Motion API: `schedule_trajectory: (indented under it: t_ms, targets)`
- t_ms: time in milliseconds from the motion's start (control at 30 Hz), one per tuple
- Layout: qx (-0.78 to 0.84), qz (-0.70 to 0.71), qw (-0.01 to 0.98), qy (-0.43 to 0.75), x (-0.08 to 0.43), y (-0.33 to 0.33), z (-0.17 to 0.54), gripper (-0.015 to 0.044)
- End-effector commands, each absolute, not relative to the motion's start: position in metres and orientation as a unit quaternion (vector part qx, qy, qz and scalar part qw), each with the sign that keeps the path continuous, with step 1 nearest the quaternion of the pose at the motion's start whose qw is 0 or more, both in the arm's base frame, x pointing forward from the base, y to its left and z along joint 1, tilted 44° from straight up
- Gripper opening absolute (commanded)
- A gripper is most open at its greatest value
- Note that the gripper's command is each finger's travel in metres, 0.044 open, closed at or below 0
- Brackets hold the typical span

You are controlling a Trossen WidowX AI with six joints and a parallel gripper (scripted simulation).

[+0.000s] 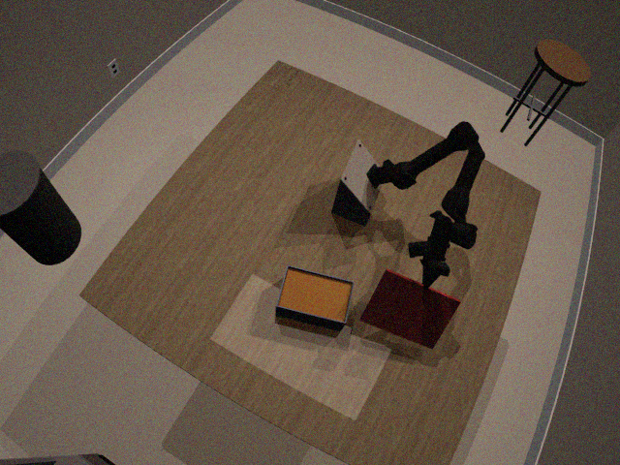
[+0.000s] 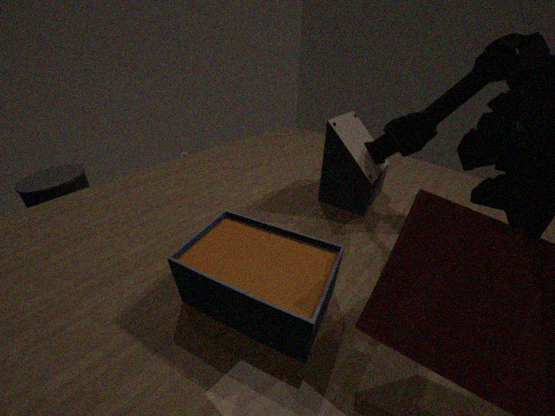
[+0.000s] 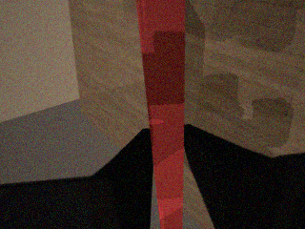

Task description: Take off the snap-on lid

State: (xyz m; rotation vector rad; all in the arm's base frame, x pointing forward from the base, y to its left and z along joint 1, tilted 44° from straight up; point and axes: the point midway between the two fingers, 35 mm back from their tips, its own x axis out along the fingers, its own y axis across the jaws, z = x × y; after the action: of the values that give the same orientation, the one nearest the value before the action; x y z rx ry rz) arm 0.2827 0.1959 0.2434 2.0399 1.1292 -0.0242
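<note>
The storage box (image 1: pixel 310 317) (image 2: pixel 242 308) stands open on the table (image 1: pixel 200 225) (image 2: pixel 89 250), its inside coloured orange. The dark red lid (image 1: pixel 408 310) (image 2: pixel 466 286) is off the box, to its right in the top and exterior views, tilted and held above the table. My gripper (image 1: pixel 425 285) (image 3: pixel 166 134) is shut on the lid's edge at its far side. In the wrist view the lid's edge runs as a red strip between the black fingertips. The lid's underside and its exact height above the table cannot be told.
The arm is mounted on a dark wedge-shaped base (image 1: pixel 350 202) (image 2: pixel 342 178) with a pale sloping plate, behind the box. A round stool (image 1: pixel 563 62) and a dark cylinder (image 1: pixel 47 225) (image 2: pixel 54 178) stand away from the table.
</note>
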Motion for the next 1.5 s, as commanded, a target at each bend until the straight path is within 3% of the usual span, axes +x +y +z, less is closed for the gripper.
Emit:
schedule_trajectory:
  t_ms: [0,1467]
  targets:
    - [0.808,-0.010,0.395,0.438,0.285,0.196,0.243,0.0000]
    - [0.808,-0.009,0.394,0.438,0.280,0.220,0.218,0.0000]
